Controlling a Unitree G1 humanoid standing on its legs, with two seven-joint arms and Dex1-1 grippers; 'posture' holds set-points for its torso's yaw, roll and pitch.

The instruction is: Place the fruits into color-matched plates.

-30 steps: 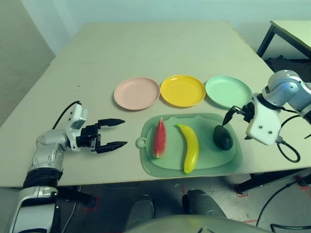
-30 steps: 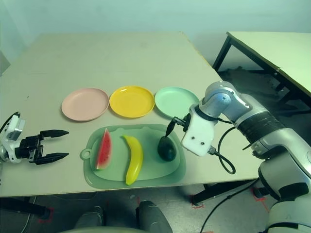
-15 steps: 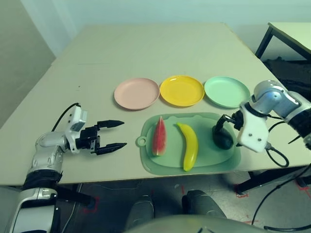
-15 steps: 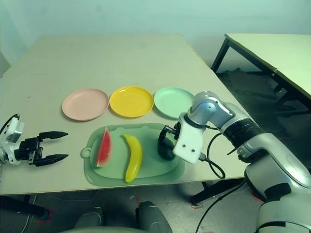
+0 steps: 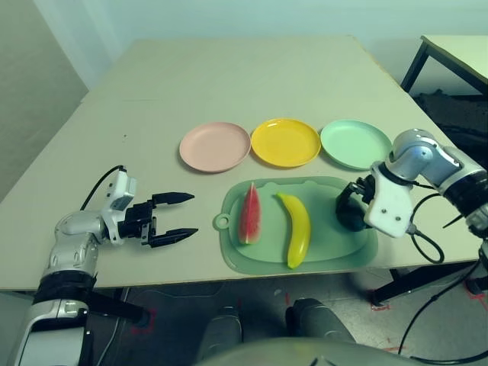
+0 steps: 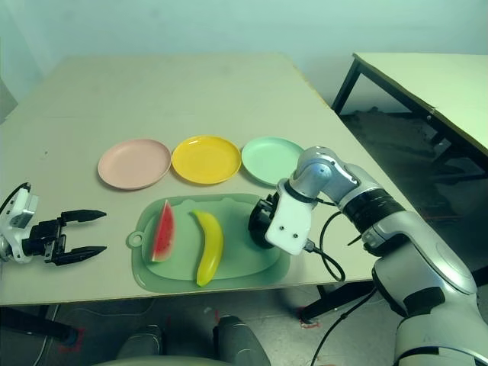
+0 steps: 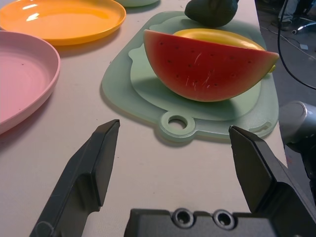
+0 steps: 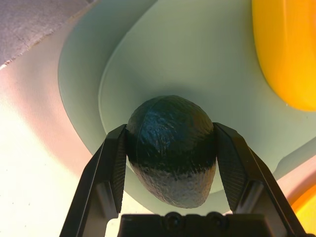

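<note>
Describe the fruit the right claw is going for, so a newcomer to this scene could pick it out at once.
Find the green mat at the table's near edge, below the three plates. The avocado lies at the mat's right end, between the right claw's fingers. It is small, dark and egg-shaped, unlike the yellow banana and red watermelon wedge.

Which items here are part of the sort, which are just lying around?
Job: watermelon wedge, banana, avocado between the right gripper fingers; pink plate, yellow plate, mint green plate.
Not job: green mat, second table.
</note>
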